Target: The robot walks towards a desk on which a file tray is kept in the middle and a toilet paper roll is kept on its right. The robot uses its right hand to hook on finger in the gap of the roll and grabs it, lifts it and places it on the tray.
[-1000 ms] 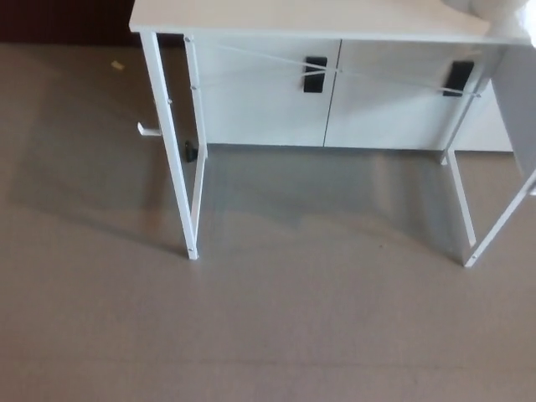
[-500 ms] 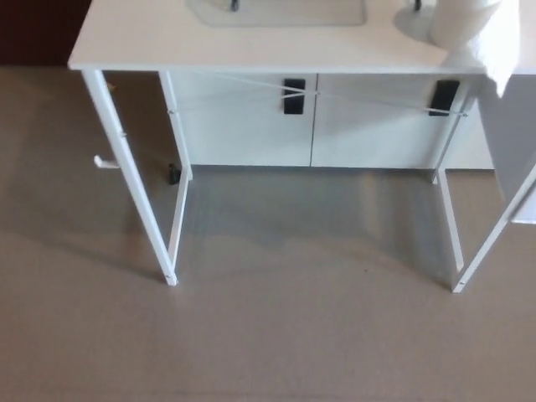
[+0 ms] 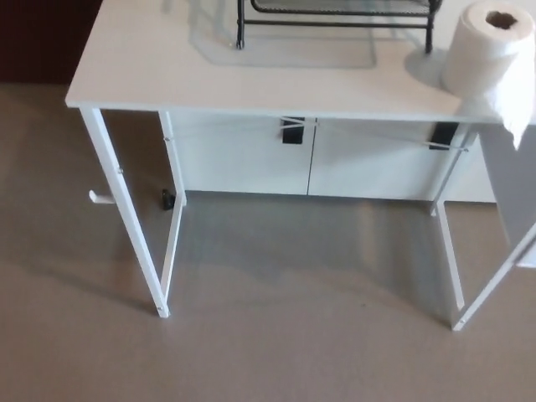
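- Roll [image 3: 484, 54] stands upright right of the tray [image 3: 335, 23], loose sheet [image 3: 519, 113] trailing
- Likely light, soft, crushable; hook a finger down its open core [image 3: 502, 18]
- Neither hand shows, so grip unknown

One white worktop [image 3: 151, 67] carries one wire tray [image 3: 335, 8] and one roll [image 3: 486, 50]. Beneath it, four thin legs [image 3: 126, 209] stand on the floor [image 3: 293, 352]. Behind them, one cabinet [image 3: 243, 159] shows two doors [image 3: 377, 163], each with one black handle [image 3: 291, 130]. One small hook [image 3: 99, 198] juts from a left leg.
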{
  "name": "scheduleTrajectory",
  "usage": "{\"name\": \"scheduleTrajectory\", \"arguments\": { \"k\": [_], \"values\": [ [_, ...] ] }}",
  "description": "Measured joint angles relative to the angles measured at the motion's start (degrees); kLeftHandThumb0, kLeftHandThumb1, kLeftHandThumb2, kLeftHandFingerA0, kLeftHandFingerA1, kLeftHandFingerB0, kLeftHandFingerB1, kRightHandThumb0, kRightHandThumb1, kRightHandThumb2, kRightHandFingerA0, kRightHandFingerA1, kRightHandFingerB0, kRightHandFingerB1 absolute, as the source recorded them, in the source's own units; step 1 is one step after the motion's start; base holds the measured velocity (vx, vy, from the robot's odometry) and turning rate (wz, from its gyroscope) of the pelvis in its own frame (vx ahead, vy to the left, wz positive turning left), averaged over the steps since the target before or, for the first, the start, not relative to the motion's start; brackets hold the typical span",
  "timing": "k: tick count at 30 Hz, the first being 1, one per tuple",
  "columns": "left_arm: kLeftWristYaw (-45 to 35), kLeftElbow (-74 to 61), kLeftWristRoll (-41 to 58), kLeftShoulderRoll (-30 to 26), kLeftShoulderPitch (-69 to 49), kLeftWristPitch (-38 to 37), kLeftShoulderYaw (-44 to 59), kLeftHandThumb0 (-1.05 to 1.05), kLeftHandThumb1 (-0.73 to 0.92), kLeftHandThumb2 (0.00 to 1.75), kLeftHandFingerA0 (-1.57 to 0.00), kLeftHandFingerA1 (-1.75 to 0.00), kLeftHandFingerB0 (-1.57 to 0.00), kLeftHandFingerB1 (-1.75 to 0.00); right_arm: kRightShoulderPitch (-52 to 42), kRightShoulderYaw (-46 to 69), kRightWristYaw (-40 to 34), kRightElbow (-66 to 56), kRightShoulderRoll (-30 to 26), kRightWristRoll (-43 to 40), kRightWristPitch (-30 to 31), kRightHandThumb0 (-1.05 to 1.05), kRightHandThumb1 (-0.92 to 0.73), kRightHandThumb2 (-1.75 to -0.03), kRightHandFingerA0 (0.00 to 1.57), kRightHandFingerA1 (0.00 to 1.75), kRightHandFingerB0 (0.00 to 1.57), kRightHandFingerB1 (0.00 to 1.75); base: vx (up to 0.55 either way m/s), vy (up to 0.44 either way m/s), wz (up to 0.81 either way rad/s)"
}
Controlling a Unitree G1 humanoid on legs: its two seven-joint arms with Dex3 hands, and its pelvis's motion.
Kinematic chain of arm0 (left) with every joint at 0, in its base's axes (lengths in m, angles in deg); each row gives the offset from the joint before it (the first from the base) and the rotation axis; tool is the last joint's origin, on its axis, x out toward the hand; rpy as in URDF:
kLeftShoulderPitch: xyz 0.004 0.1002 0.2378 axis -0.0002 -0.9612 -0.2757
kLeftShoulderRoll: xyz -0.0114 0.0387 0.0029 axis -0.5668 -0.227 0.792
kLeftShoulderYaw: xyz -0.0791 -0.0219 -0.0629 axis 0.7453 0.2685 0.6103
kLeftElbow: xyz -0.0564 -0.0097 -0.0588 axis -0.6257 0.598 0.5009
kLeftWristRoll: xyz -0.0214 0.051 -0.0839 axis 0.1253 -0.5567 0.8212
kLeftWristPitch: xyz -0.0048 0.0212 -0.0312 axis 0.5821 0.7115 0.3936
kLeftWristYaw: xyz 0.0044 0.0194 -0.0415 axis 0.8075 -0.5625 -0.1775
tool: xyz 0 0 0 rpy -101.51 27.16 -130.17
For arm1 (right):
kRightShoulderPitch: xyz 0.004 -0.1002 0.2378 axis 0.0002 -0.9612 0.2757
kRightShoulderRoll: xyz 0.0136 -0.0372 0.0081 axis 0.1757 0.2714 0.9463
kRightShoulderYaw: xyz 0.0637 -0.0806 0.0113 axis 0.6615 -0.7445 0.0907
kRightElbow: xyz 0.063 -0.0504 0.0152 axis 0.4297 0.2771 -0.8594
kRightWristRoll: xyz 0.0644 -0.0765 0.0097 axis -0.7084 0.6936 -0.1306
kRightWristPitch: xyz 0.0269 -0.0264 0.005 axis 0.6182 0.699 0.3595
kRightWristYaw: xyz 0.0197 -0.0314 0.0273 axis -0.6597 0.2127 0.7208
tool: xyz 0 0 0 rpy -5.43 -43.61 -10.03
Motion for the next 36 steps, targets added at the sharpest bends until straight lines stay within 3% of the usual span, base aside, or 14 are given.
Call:
{"name": "scheduleTrajectory", "arguments": {
  "k": [15, 36],
  "values": [
    [0.0, -0.1, 0.0, 0.1, 0.5, -0.2, -0.1, -0.45, 0.82, 0.63, -0.41, -0.5, -0.34, -0.39, 0.1, 0.1, 0.1, 0.3, -0.2, 0.0, 0.1, -0.51, -0.52, -0.85, 0.28, 0.54, 0.02, 0.25, 0.29, -0.163, 0.12],
    [0.0, -0.3, 0.0, -1.1, 1.0, -0.2, -0.1, -0.45, 0.82, 0.63, -0.41, -0.5, -0.34, -0.39, -0.9, -0.2, 0.7, 1.1, 0.6, 0.0, 0.8, -0.51, -0.52, -0.85, 0.28, 0.54, 0.02, 0.25, 0.31, 0.081, -0.09]
  ]
}}
